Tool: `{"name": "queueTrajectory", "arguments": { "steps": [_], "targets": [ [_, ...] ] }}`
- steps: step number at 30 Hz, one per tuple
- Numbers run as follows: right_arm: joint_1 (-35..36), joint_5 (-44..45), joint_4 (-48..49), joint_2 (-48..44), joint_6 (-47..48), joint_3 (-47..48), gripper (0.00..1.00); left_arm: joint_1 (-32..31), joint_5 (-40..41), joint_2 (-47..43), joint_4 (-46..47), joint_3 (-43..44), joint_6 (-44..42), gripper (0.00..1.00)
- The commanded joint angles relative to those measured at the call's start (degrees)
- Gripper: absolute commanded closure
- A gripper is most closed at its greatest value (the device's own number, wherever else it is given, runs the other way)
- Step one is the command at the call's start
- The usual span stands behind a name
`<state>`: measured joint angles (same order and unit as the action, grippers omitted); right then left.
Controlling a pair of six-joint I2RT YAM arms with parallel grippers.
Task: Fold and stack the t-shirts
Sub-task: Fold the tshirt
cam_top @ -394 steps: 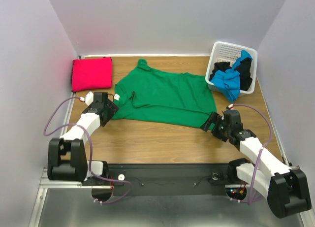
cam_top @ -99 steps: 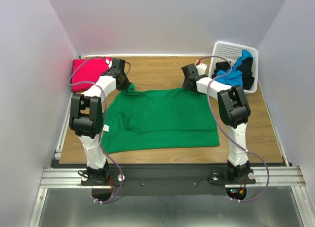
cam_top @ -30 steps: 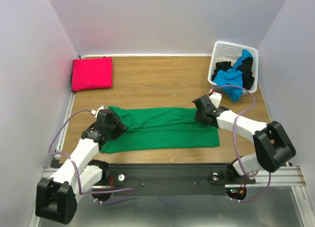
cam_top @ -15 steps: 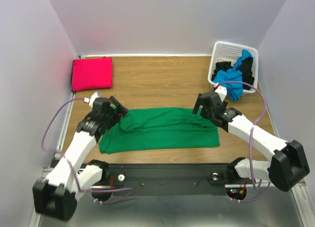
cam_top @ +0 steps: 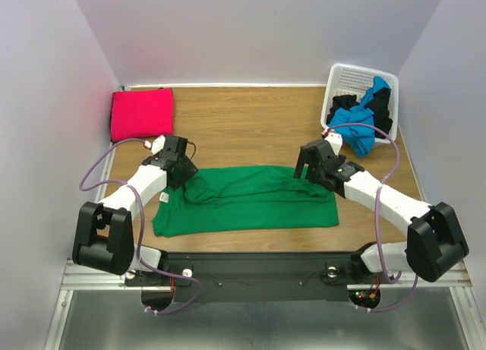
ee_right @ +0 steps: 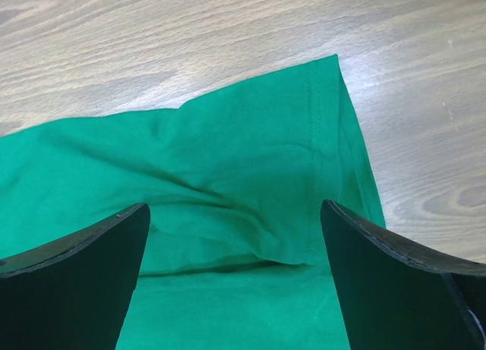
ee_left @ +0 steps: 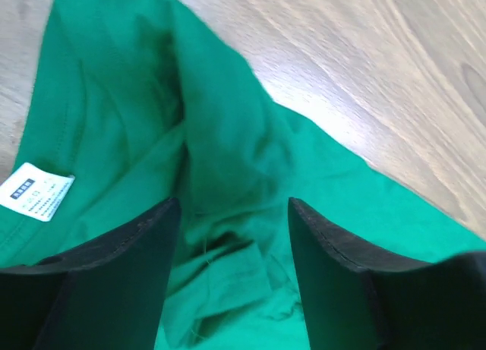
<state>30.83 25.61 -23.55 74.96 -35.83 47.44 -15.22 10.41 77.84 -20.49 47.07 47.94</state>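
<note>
Green t-shirt (cam_top: pixel 247 198) lies folded in a long, wrinkly strip. Left end effector (ee_left: pixel 231 207) and right end effector (ee_right: pixel 234 207) hang spread wide over its 2 ends.

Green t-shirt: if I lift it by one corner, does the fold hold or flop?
Probably floppy: the green t-shirt lies in soft wrinkles, so a one-corner lift would likely undo the fold. It looks thin and light. Pushed across the wooden table, it would probably bunch rather than slide whole.
</note>
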Motion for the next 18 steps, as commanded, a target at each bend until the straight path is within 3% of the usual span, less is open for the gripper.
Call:
{"name": "queueTrajectory", "arguments": {
  "steps": [1, 3, 5, 10, 18],
  "targets": [
    [0.5, 1.8, 1.6, -1.7, 0.4, 0.5, 0.0, 0.3, 3.0, -1.0, -0.8, -3.1, -0.7, 0.42],
    [0.5, 1.8, 1.7, -1.8, 0.3, 0.3, 0.0, 0.3, 3.3, -1.1, -1.3, -3.6, -0.6, 0.55],
    [0.5, 1.9, 1.7, -2.0, 0.3, -0.1, 0.0, 0.3, 3.6, -1.4, -1.5, -3.9, -0.7, 0.59],
    [0.5, 2.4, 1.7, -2.3, 0.1, -0.7, 0.0, 0.3, 3.8, -2.5, -3.5, -3.5, -0.5, 1.0],
    [0.5, 2.7, 1.8, -1.5, -0.4, -1.5, 0.0, 0.3, 5.4, -12.8, -8.7, -8.0, 3.9, 1.0]
  ]
}}
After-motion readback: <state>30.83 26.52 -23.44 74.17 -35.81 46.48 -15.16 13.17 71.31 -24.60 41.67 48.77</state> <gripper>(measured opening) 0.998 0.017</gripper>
